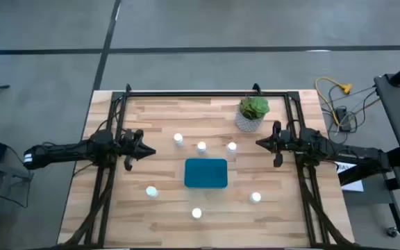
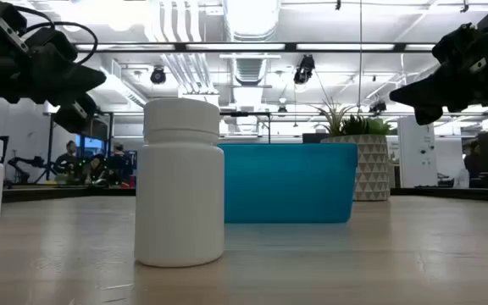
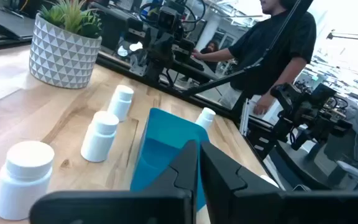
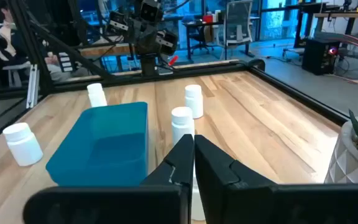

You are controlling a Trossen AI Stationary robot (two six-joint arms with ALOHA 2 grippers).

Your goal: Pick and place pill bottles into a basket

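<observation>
Both arms are hovering over the table [image 1: 158,215], holding nothing. Left gripper [image 1: 149,151] is sitting at the left side, fingers pinched together; right gripper [image 1: 260,143] is mirroring it at the right, fingers also closed. Basket [image 1: 206,173] is sitting mid-table with no bottles in it. Six pill bottles are standing around it — three in a row behind [image 1: 201,146], one left [image 1: 151,192], one in front [image 1: 196,213], one right [image 1: 255,198]. Potted plant [image 1: 253,112] is standing near the right gripper.
</observation>
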